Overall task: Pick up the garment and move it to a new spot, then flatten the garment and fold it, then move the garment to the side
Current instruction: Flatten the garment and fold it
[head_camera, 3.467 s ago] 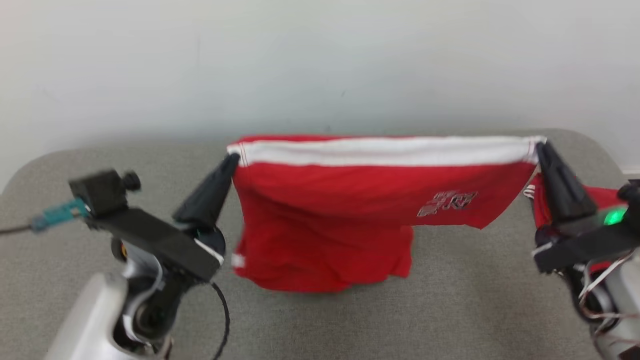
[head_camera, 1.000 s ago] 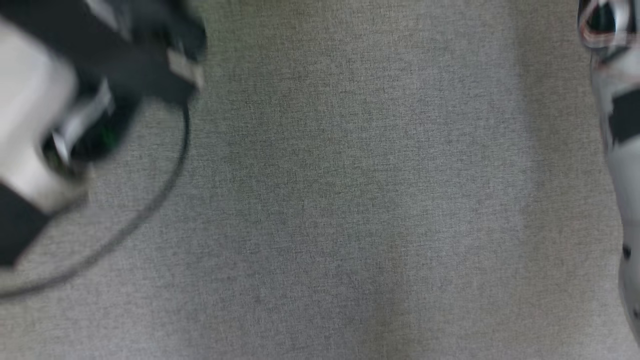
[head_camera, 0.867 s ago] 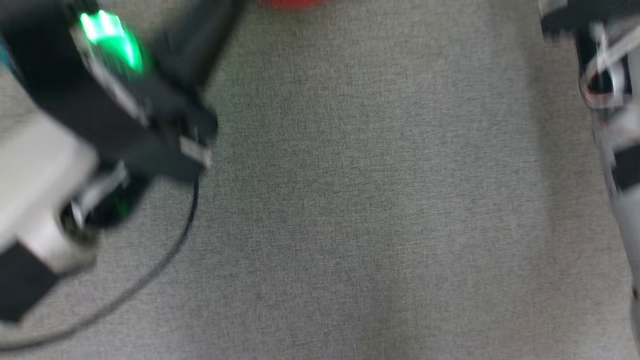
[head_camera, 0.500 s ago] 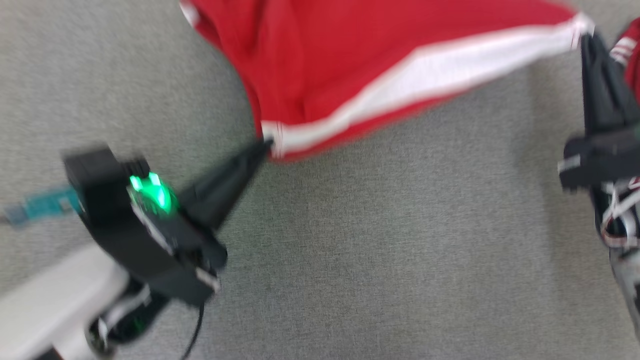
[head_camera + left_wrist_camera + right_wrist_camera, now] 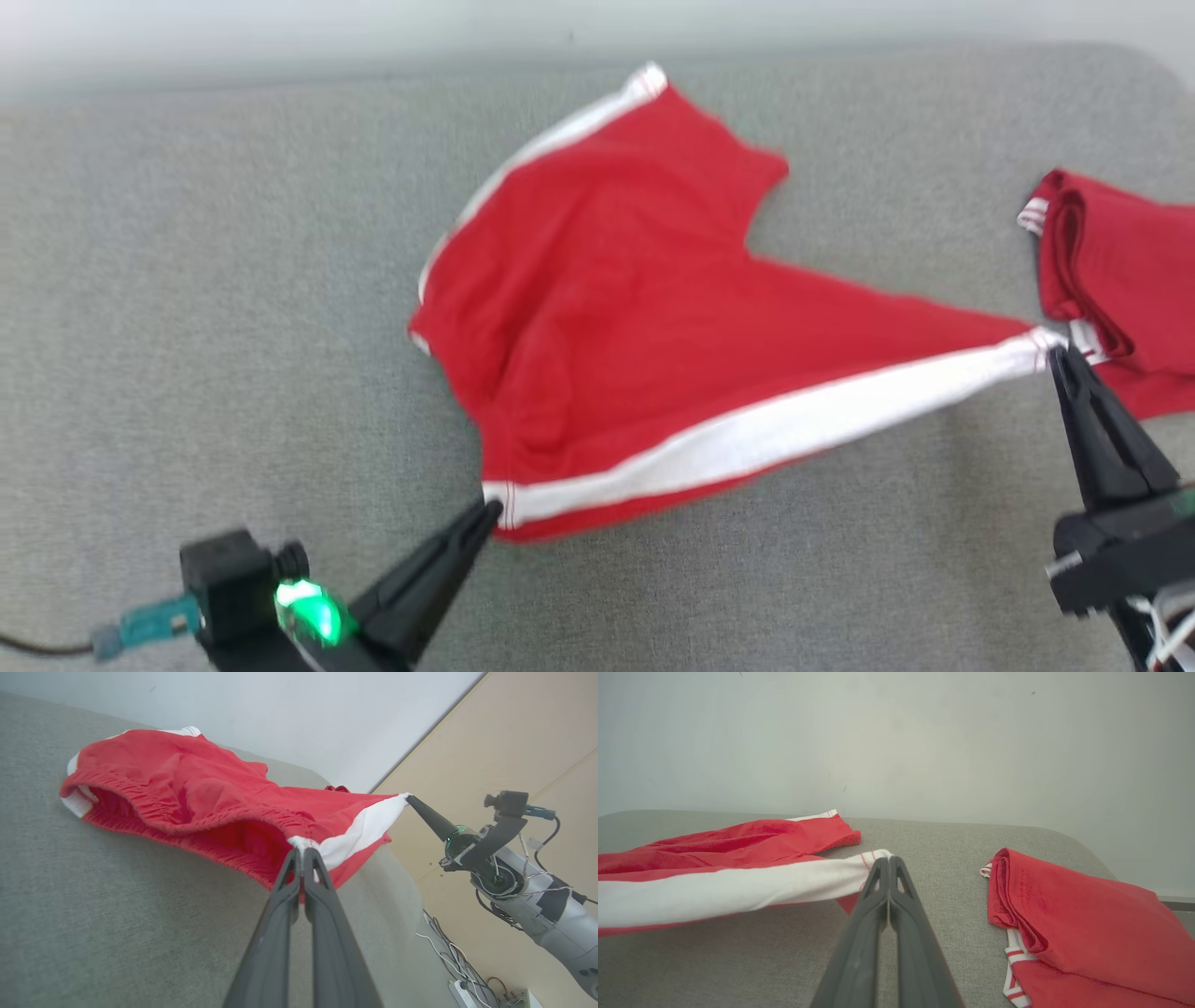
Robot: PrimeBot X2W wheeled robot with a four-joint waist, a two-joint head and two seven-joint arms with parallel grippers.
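The garment point(image 5: 635, 308) is a pair of red shorts with white side stripes, spread over the grey table point(image 5: 187, 280). One side stripe is stretched between my two grippers while the rest lies on the table farther back. My left gripper point(image 5: 492, 512) is shut on the stripe's waist end, seen up close in the left wrist view as the garment point(image 5: 196, 798) pinched at my left gripper point(image 5: 301, 850). My right gripper point(image 5: 1053, 347) is shut on the stripe's leg-hem end; the right wrist view shows the white band of the garment point(image 5: 738, 886) meeting my right gripper point(image 5: 887, 860).
A second red garment point(image 5: 1120, 280), folded, lies at the table's right edge, close beside my right gripper; it shows too as the folded garment point(image 5: 1073, 924). A pale wall runs behind the table. Floor cables point(image 5: 448, 961) lie beyond the table's right end.
The head camera has swung up from the bare table to the garment. The side stripe, held high 3.5 s ago, now sits low near the table front, with the rest laid on the surface.
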